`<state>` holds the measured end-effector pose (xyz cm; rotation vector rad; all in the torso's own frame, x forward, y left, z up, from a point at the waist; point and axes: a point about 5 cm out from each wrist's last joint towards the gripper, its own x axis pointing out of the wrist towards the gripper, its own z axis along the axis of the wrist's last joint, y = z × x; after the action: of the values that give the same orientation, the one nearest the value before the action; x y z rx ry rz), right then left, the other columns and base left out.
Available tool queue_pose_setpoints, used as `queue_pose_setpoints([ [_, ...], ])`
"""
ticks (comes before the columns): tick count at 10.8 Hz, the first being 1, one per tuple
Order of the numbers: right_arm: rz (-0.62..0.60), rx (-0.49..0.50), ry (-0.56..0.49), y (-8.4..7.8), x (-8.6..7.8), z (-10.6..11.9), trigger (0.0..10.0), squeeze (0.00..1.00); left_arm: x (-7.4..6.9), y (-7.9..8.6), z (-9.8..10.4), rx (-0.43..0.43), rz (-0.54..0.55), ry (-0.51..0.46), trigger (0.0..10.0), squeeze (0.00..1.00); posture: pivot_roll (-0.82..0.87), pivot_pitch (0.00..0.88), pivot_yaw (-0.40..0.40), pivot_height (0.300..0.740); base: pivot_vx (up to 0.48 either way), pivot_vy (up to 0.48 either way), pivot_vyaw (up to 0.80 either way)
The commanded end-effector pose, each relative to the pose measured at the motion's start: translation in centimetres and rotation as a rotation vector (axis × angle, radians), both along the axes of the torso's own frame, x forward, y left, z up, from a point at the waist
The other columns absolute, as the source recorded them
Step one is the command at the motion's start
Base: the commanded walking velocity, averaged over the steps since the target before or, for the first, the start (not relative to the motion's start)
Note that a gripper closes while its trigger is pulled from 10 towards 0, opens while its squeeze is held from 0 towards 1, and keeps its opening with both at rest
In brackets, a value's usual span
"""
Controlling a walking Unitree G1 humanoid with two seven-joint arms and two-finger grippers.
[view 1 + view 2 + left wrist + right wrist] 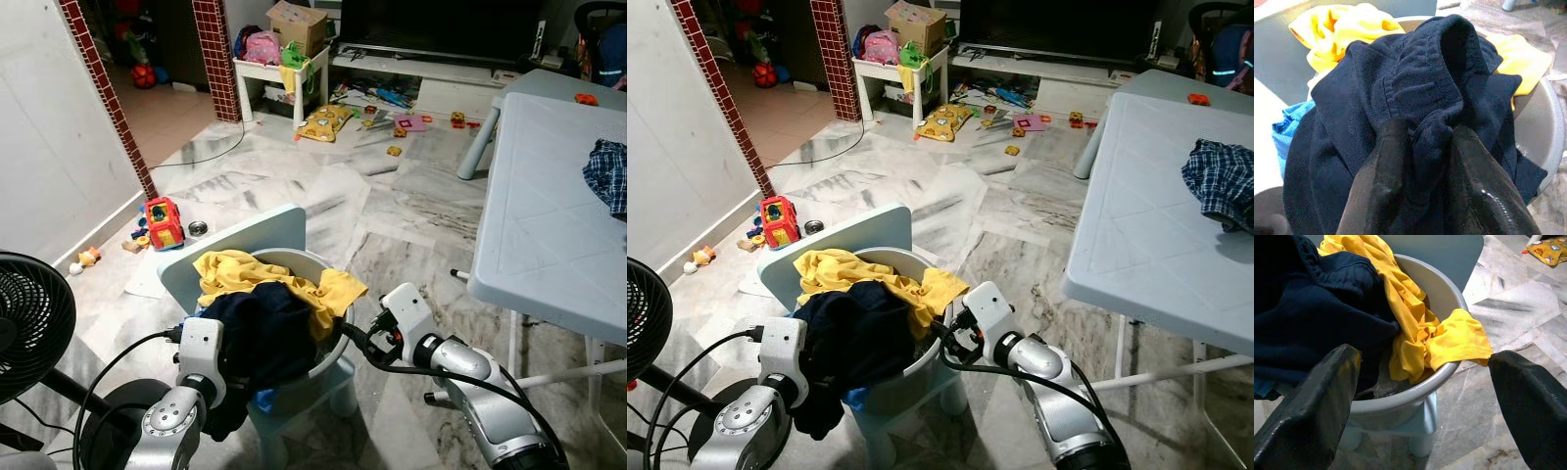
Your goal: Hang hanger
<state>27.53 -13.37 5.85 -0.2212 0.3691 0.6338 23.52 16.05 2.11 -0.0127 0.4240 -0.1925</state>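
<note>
Presently, a fold of the soft dark navy garment [1415, 98] is being pinched between the two black fingers of the left gripper [1430, 147], closed tight on a bunched ridge of cloth. The right gripper [1420, 382] is being held spread wide, with nothing in it, just beside the rim of the round grey plastic basin [1449, 298].

The navy garment is being carried on top of the heap in the basin, partly spilling over the near rim. Under it and behind it a crumpled yellow cotton shirt [245, 274] is lying, one corner draped over the rim. The basin is being borne on a small pale blue plastic chair [245, 240].

Handling, judged: light, limp, non-fragile cloth; it is likely to sag and drag its neighbours. A hold nearer a collar or waistband is being judged surer.

No hanger can be made out.
</note>
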Motion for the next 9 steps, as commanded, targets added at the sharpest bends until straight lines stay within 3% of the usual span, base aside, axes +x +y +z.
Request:
queue_pose_setpoints([
  [1, 0.015, 0.000, -0.013, 0.1, 0.1, 0.5, 10.0, 0.00, -0.1, 0.3, 0.4, 0.038, -0.006, -0.019, 10.0, 1.00, -0.15, 0.000, 0.011, 0.740, 0.000, 0.000, 0.00],
  [9, 0.021, 0.013, -0.009, 0.5, 0.2, 0.5, 10.0, 0.00, -2.4, 0.8, 0.6, 0.226, -0.211, 0.029, 10.0, 1.00, -0.14, 0.000, 0.021, 0.740, 0.000, 0.000, 0.00],
])
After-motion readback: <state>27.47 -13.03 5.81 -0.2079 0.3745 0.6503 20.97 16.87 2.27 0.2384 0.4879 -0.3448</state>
